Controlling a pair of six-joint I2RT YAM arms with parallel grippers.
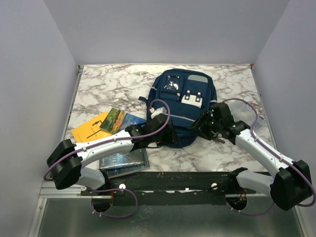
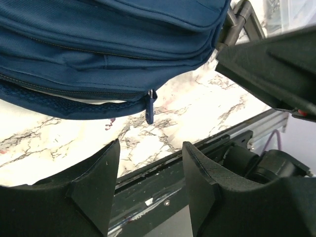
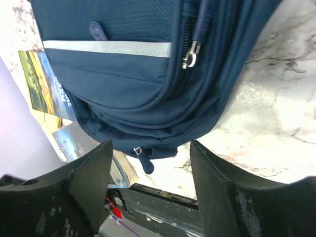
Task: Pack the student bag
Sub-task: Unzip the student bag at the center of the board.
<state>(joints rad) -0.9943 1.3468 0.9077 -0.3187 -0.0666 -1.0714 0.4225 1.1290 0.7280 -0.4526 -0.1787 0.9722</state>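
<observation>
Black wedge-shaped jaws on both arms, we note, stand parted, gripping nothing. Just beyond the left pair a navy zipper pull [image 2: 149, 106] dangles from the student bag [image 1: 183, 98]. The bag is woven fabric with a grey stripe, lying flat mid-desk [image 1: 103, 81] on veined marble. Glossy books [image 1: 118, 121] lie left.

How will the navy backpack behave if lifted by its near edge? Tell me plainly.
Probably floppy: the navy backpack lies flat with soft folds along its edge, so it would likely droop. It looks thinly filled, hence probably light. Pushed, the cloth may bunch on the marble tabletop rather than slide cleanly.
</observation>
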